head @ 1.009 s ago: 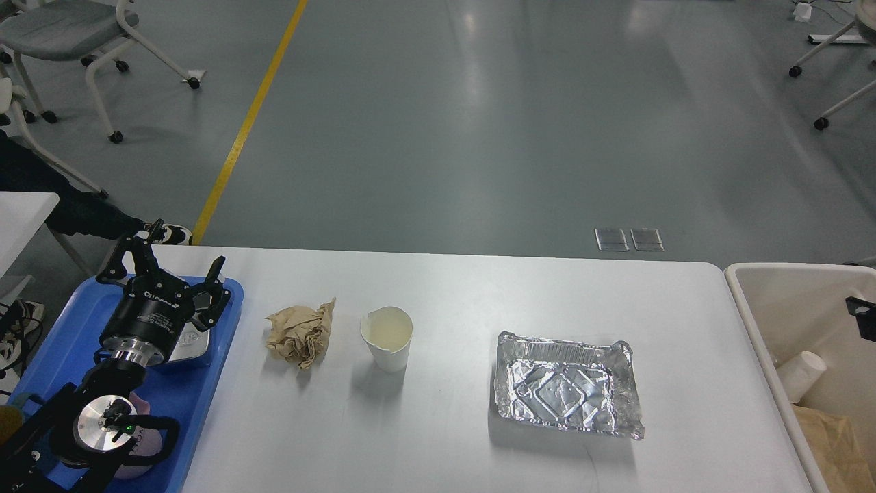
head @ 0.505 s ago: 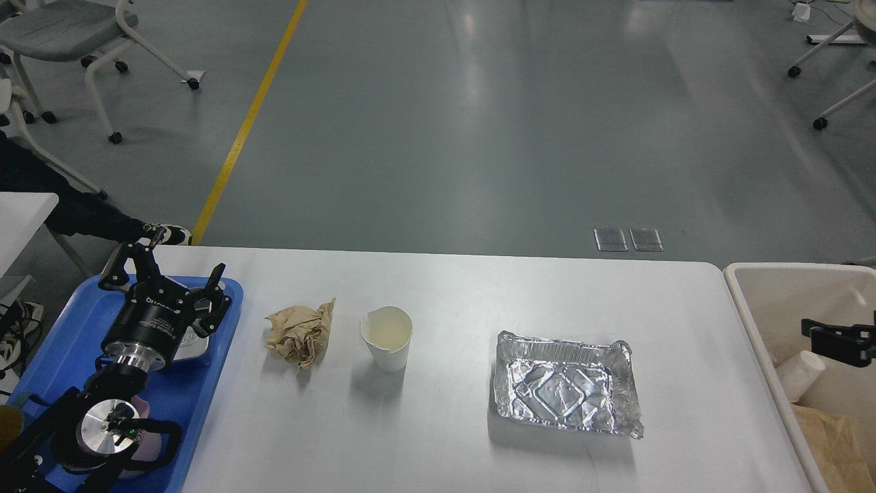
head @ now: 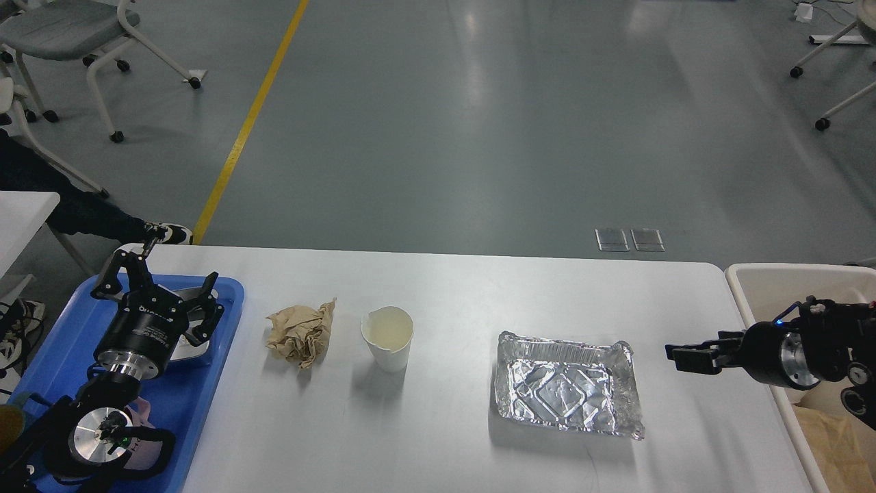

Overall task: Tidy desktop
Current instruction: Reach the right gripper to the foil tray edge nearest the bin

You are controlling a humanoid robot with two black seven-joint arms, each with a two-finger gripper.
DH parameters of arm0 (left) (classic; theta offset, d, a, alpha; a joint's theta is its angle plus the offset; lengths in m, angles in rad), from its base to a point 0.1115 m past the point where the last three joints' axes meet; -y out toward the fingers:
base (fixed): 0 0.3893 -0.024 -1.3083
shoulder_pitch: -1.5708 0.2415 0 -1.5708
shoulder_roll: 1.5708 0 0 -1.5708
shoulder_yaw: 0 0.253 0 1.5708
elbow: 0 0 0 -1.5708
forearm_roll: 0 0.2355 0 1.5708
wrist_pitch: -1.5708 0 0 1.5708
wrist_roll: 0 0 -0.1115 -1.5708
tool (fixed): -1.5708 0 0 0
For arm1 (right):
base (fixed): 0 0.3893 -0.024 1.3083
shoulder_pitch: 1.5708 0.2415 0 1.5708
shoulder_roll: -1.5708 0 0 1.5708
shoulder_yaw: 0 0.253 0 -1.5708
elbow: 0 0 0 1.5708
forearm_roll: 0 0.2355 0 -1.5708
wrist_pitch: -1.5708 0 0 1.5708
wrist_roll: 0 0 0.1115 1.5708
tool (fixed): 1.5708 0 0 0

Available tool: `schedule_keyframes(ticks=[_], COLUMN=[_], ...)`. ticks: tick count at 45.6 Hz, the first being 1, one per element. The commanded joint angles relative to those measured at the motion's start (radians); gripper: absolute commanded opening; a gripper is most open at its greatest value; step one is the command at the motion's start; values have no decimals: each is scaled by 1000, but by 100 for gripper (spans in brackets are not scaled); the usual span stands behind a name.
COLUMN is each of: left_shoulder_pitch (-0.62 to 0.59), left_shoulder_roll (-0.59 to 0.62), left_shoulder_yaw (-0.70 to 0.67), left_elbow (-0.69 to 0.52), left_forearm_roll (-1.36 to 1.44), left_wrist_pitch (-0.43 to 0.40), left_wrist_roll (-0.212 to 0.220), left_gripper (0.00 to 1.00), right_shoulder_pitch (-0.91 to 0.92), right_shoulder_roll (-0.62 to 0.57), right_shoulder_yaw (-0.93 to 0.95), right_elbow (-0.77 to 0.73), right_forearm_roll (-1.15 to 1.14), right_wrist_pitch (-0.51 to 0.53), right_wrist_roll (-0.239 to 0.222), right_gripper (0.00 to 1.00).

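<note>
The desktop [head: 445, 424] is a smooth, faintly glossy white slab with rounded corners, filling the lower middle of the view. Taking the white paper cup [head: 387, 338] as landmark: a crumpled brown paper wad [head: 300, 334] lies just to its left, a shiny, creased foil tray [head: 567, 385] to its right. Far left, the left gripper [head: 168, 277] hangs wide open over the blue plastic tray [head: 61, 342]. Far right, the right gripper [head: 681, 357] (seen side-on) points toward the foil tray; I cannot tell its opening.

A smooth grey-green glossy floor [head: 479, 137] reflects soft overhead light. A diagonal yellow painted line [head: 250, 120] crosses it. White-framed wheeled chairs [head: 68, 41] stand far left; two small metal floor plates [head: 629, 239] lie flush.
</note>
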Motion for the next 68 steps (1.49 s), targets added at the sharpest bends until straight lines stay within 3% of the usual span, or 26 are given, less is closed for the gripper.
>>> schedule_keyframes(ticks=[1,36,68], left_shoulder_pitch=[2,8,10], left_shoulder_roll=[-2,-1,-1], left_shoulder_yaw=[1,10,10], left_elbow=[0,1,5], left_forearm_roll=[0,4,4], left_wrist_pitch=[0,18,18], left_wrist_roll=[1,7,7], left_gripper=[96,96,96], right_shoulder_pitch=[7,-27,-31], right_shoulder_roll=[43,260,346], right_shoulder_yaw=[-8,-6,-9], right_elbow=[-5,-160,-289], right_forearm_roll=[10,24,31], right_wrist_pitch=[18,45,41], right_wrist_roll=[0,-15,-25], right_gripper=[100,100,100])
